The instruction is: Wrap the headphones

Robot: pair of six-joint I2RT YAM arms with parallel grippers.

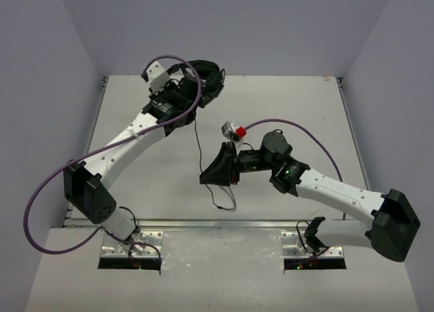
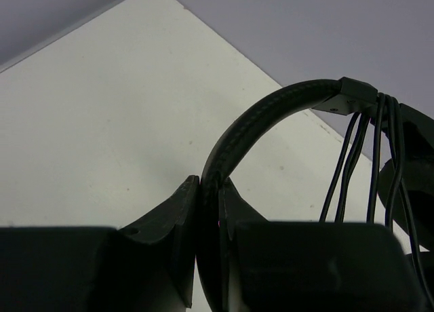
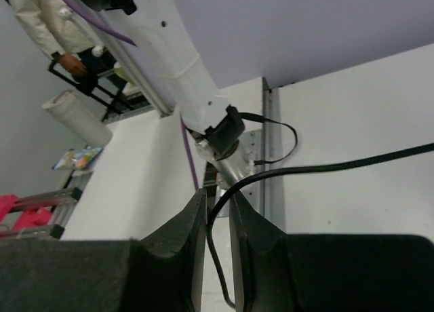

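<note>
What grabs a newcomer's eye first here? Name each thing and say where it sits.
The black headphones stand out first, near the far edge of the table, left of centre. The left gripper clamps their headband, and several cable strands hang over the band. Next comes the right gripper mid-table, its jaws slightly open around the thin cable that trails from the headphones toward the near edge.
</note>
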